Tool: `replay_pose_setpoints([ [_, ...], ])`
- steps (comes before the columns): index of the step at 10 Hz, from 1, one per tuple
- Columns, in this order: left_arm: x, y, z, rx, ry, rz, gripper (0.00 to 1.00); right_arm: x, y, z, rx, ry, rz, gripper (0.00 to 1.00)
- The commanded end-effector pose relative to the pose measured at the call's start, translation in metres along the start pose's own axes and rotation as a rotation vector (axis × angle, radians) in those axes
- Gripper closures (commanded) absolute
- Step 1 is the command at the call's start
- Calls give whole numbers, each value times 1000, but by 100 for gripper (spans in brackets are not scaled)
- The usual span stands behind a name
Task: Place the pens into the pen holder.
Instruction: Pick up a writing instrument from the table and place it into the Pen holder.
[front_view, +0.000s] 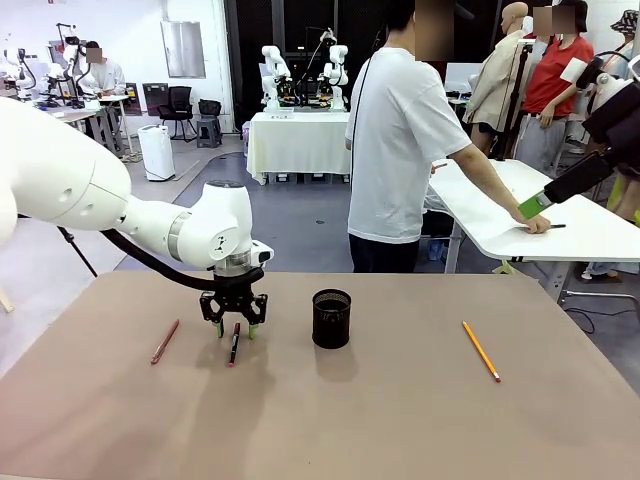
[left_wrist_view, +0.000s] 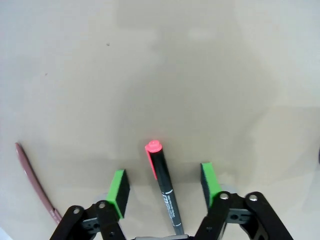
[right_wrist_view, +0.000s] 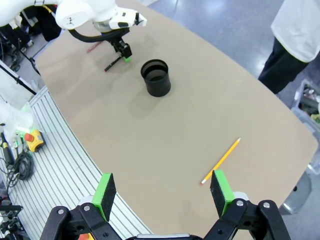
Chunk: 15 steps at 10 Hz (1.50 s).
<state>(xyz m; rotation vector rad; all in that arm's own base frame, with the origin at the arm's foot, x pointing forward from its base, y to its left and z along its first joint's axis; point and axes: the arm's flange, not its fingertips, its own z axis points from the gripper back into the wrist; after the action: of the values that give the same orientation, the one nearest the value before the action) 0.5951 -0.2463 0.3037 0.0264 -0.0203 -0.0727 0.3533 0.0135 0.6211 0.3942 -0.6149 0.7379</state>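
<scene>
A black pen with red ends (front_view: 234, 345) (left_wrist_view: 162, 185) lies on the tan table. My left gripper (front_view: 236, 330) (left_wrist_view: 163, 176) is lowered over it, open, one green pad on each side with a gap to the pen. A slim pinkish-red pen (front_view: 165, 341) (left_wrist_view: 35, 182) lies to its left. The black mesh pen holder (front_view: 331, 319) (right_wrist_view: 156, 77) stands upright at mid-table, right of that gripper. An orange-yellow pencil (front_view: 481, 351) (right_wrist_view: 221, 161) lies at the right. My right gripper (right_wrist_view: 162, 192) hangs high above the table, open, nothing between its pads.
A person (front_view: 400, 150) in a white shirt stands past the far edge, turned away toward a white table (front_view: 590, 230). The table's near edge (right_wrist_view: 75, 150) meets a ribbed metal platform with cables. Bare tabletop lies between the holder and the pencil.
</scene>
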Motion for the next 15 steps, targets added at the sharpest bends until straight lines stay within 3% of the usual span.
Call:
replay_pose_setpoints([
  [1, 5, 0, -2, -10, -3, 31, 79, 1, 1, 0, 11, -5, -6, 0],
  [2, 3, 0, -2, -3, 12, 36, 99, 1, 1, 0, 11, -5, -6, 0],
  [7, -3, 4, 4, -19, 43, 33, 100, 1, 1, 0, 11, -5, -6, 0],
  [9, -3, 9, 19, -142, 24, -6, 100, 1, 1, 0, 11, -5, -6, 0],
  [13, -15, 26, 81, -500, -77, -217, 100, 1, 1, 0, 11, -5, -6, 0],
  [15, -23, 19, 113, -603, -291, -389, 100, 1, 1, 0, 11, -5, -6, 0],
])
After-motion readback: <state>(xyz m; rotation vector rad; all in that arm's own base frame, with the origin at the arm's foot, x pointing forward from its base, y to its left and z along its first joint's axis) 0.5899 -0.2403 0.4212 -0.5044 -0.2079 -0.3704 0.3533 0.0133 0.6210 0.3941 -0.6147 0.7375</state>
